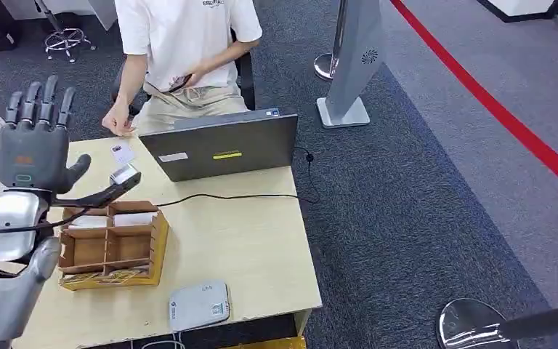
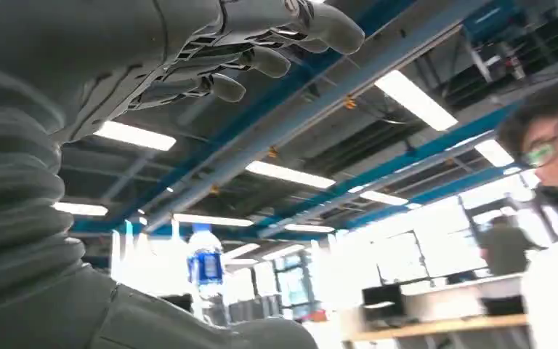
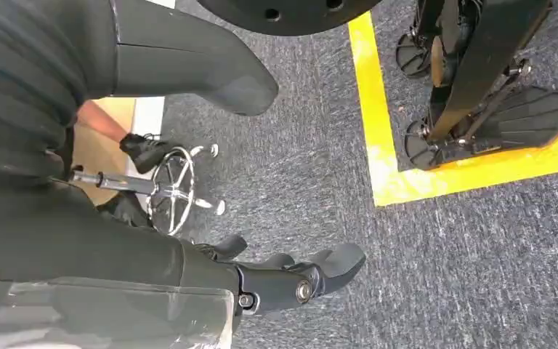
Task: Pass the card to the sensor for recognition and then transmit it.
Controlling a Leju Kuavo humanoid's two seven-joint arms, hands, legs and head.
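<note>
L hand (image 1: 33,145) raised, fingers apart, empty; R hand (image 3: 290,280) loosely apart, empty; 1 card (image 1: 122,153) on table (image 1: 261,247).

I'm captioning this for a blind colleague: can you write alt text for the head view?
The robot's left hand is raised, empty, fingers spread, above a wooden table. On it are a compartment box, a white sensor, a laptop and a card near a seated person.

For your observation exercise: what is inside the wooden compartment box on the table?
The wooden compartment box holds white cards in its far compartments. The nearer compartments look empty. The raised left hand and its arm are beside the box's left edge, but the compartments there are visible.
</note>
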